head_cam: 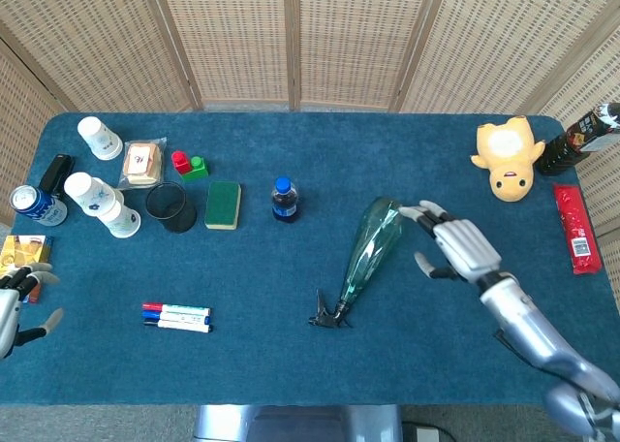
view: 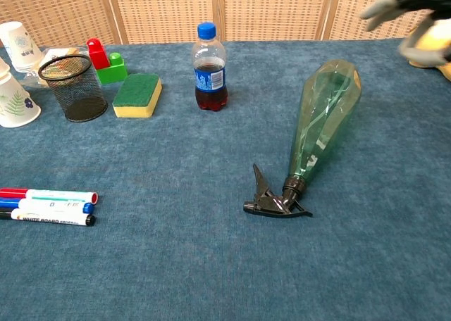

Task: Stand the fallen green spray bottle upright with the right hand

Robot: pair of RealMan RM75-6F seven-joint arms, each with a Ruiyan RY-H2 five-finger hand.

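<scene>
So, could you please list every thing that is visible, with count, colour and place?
spray bottle: 1, green, lying at table centre-right
small bottle: 1, blue cap, upright, centre
sponge: 1, green-yellow, centre-left
mesh cup: 1, black, beside sponge
blocks: 2, red, green, far left
paper cups: 3, white, left
markers: 3, near left
can: 1, blue, left edge
duck toy: 1, yellow, far right
red packet: 1, right edge
left hand: left edge
right hand: open, fingers near bottle base

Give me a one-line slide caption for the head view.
Right robot hand, fingers spread, beside the fallen green spray bottle on the blue table.
</scene>
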